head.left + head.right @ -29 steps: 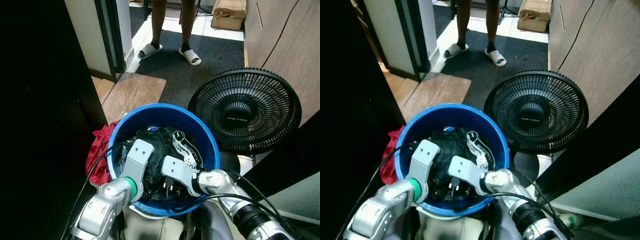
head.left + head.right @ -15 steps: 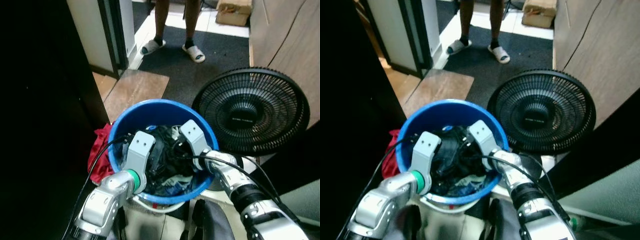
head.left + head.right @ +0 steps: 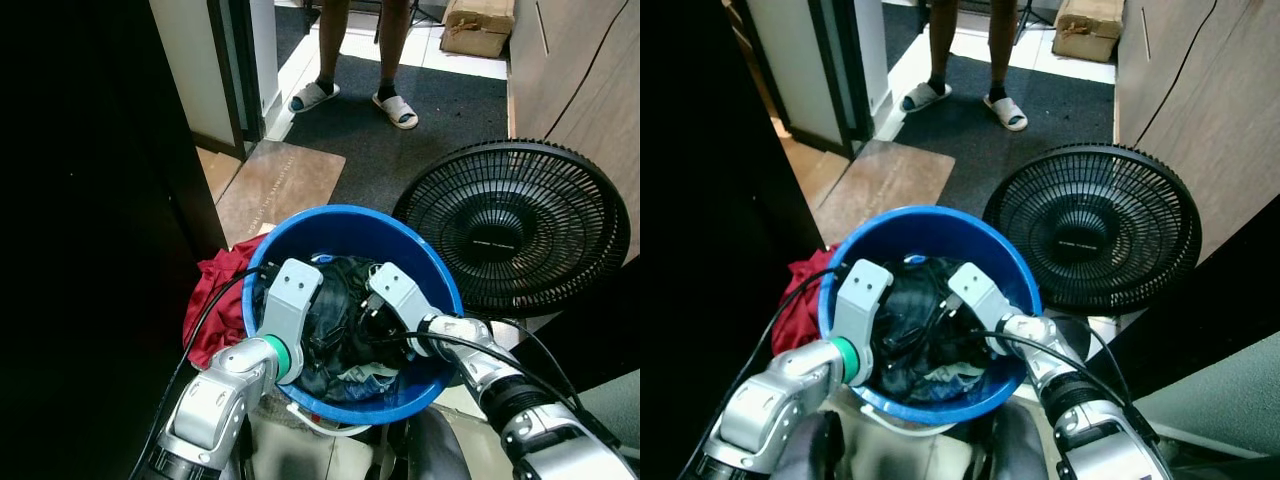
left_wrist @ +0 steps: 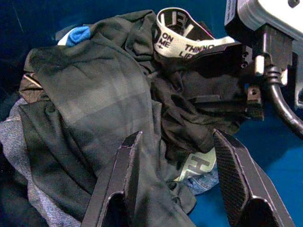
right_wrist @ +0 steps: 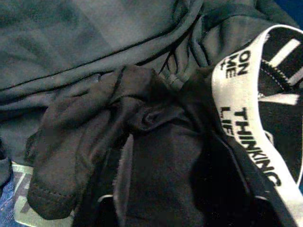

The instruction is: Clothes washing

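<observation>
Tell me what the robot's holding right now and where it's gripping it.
The right gripper holds nothing yet; it is open around a fold of the black garment in the blue bucket. The left gripper is open over the clothes, holding nothing.

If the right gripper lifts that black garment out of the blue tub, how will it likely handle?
The black garment lies crumpled in soft folds, so it will probably hang limp and stretch. It is tangled with the lettered waistband and grey cloth, so neighbours may drag along. It looks thin, likely light.
</observation>
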Tool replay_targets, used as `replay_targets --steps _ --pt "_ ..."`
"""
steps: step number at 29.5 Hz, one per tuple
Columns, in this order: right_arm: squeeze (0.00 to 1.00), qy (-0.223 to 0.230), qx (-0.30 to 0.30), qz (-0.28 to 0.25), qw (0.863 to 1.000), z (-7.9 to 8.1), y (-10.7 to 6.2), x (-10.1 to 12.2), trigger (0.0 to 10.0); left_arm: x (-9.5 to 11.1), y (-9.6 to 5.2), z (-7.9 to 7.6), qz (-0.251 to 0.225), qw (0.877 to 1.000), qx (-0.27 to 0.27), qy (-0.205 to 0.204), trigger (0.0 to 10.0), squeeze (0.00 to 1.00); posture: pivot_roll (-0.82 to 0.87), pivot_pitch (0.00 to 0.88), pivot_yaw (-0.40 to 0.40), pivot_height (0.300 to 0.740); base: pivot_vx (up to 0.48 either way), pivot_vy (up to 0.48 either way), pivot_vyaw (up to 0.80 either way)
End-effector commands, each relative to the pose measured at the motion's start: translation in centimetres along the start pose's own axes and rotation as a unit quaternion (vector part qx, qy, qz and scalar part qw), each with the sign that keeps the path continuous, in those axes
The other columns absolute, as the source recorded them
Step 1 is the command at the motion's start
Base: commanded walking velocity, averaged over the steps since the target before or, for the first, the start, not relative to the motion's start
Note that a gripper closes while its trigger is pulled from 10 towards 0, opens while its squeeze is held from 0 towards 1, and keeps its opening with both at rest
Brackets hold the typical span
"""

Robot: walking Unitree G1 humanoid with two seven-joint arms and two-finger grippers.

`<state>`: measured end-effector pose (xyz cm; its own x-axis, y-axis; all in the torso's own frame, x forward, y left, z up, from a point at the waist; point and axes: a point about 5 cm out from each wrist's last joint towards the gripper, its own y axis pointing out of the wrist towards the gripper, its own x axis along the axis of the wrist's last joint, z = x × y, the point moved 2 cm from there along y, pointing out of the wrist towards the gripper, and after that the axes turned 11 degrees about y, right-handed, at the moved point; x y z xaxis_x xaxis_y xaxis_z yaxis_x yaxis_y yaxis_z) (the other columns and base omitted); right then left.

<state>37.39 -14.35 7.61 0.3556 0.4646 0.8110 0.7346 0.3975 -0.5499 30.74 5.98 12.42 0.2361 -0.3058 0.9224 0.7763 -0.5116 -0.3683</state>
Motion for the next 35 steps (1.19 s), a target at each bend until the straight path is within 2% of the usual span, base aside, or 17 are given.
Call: replay_targets --steps 1,9,16,17,18,20,21,23,24,26,27,28,29,30,31,32,35 --pt "1.0 0.014 0.005 0.047 0.999 0.4 -0.1 -3.1 10.0 -2.9 -0.2 0.4 0.054 0.998 0.006 -0.018 10.0 0.0 0.06 0.204 0.058 0.58 0.0 0.0 0.0" --pt "1.0 0.002 0.054 0.026 0.998 1.9 0.2 -2.4 10.0 -3.0 -0.2 0.5 0.057 0.998 0.006 -0.017 10.0 0.0 0.06 0.203 0.064 0.58 0.0 0.0 0.0" --pt "1.0 0.003 0.097 0.053 0.994 3.9 0.6 -3.5 10.0 -3.1 -0.2 0.6 0.058 0.998 0.006 -0.017 10.0 0.0 0.06 0.204 0.066 0.58 0.0 0.0 0.0" --pt "1.0 0.005 0.102 0.062 0.993 4.1 0.7 -3.8 9.1 -3.1 -0.3 0.6 0.059 0.998 0.006 -0.018 10.0 0.0 0.06 0.207 0.068 0.58 0.0 0.0 0.0" --pt "1.0 0.005 0.102 0.062 0.993 4.1 0.7 -3.8 9.1 -3.1 -0.3 0.6 0.059 0.998 0.006 -0.018 10.0 0.0 0.06 0.207 0.068 0.58 0.0 0.0 0.0" --pt "1.0 0.005 0.112 0.074 0.991 4.6 0.8 -4.2 4.2 -3.1 -0.3 0.6 0.059 0.998 0.005 -0.018 10.0 0.0 0.06 0.207 0.068 0.58 0.0 0.0 0.0" --pt "1.0 0.006 0.116 0.075 0.99 4.7 0.8 -4.2 0.0 -3.2 -0.4 0.6 0.06 0.998 0.005 -0.019 10.0 0.0 0.06 0.211 0.073 0.58 0.0 0.0 0.0" --pt "1.0 0.006 0.119 0.073 0.99 4.9 0.9 -4.0 0.0 -3.2 -0.4 0.6 0.061 0.998 0.005 -0.019 10.0 0.0 0.06 0.211 0.073 0.58 0.0 0.0 0.0" --pt "0.93 0.009 0.119 0.07 0.99 4.9 0.9 -3.8 0.0 -3.2 -0.4 0.6 0.062 0.998 0.005 -0.019 10.0 0.0 0.06 0.213 0.076 0.58 0.0 0.0 0.0" --pt "0.63 0.013 0.118 0.067 0.991 4.8 1.0 -3.6 0.0 -3.3 -0.5 0.6 0.063 0.998 0.004 -0.019 10.0 0.0 0.06 0.213 0.076 0.58 0.0 0.0 0.0" --pt "0.63 0.014 0.118 0.067 0.991 4.8 1.0 -3.6 0.0 -3.3 -0.5 0.6 0.063 0.998 0.004 -0.02 10.0 0.0 0.06 0.213 0.076 0.58 0.0 0.0 0.0" --pt "0.35 0.014 0.119 0.066 0.991 4.8 1.0 -3.6 0.0 -3.3 -0.5 0.6 0.063 0.998 0.004 -0.019 10.0 0.0 0.06 0.214 0.079 0.58 0.0 0.0 0.0" --pt "0.35 0.015 0.12 0.066 0.99 4.9 1.0 -3.6 0.0 -3.3 -0.5 0.6 0.063 0.998 0.003 -0.019 10.0 0.0 0.06 0.214 0.079 0.58 0.0 0.0 0.0" --pt "0.09 0.017 0.122 0.065 0.99 4.9 1.0 -3.6 0.0 -3.3 -0.5 0.6 0.064 0.998 0.003 -0.019 10.0 0.0 0.06 0.216 0.082 0.58 0.0 0.0 0.0" --pt "0.09 0.018 0.123 0.065 0.99 5.0 1.0 -3.5 0.0 -3.3 -0.5 0.7 0.064 0.998 0.003 -0.019 10.0 0.0 0.06 0.216 0.082 0.58 0.0 0.0 0.0" --pt "0.0 0.022 0.123 0.063 0.99 5.0 1.0 -3.5 0.0 -3.3 -0.5 0.7 0.064 0.998 0.002 -0.019 10.0 0.0 0.06 0.217 0.085 0.58 0.0 0.0 0.0" --pt "0.0 0.029 0.123 0.059 0.99 5.0 1.1 -3.4 0.0 -3.3 -0.5 0.7 0.065 0.998 0.001 -0.018 10.0 0.0 0.06 0.217 0.086 0.58 0.0 0.0 0.0"
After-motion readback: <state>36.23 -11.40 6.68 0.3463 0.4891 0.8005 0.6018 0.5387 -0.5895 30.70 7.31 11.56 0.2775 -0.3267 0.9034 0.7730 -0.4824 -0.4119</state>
